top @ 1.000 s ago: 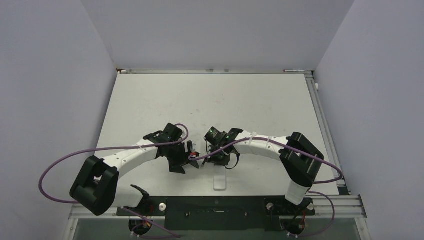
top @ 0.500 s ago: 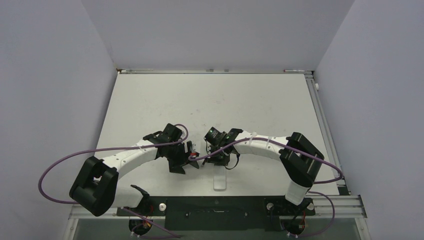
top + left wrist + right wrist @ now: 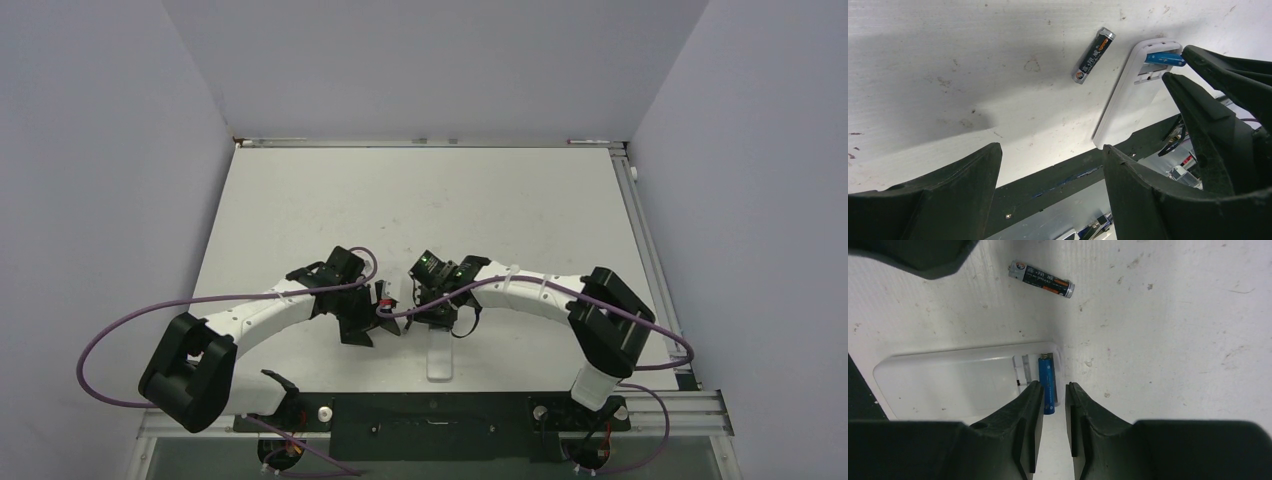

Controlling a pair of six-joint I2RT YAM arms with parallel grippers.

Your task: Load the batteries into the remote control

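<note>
Gripper on right (image 3: 1053, 385) slightly higher

The dark battery (image 3: 1093, 55) carries a printed wrap with a line of small light characters and a round mark at one end, none legible in either wrist view. The blue battery (image 3: 1048, 385) shows no readable marking.

My right claw (image 3: 1054, 385) is matt black. The remote control (image 3: 948, 385) is plain white. The blue battery (image 3: 1047, 377) is a bright, even blue. The black battery (image 3: 1041, 278) carries an orange band, pale lettering and a silver tip. The table (image 3: 1173, 340) is off-white, flecked with dark scuffs. My cables (image 3: 82, 365) are purple.
</note>
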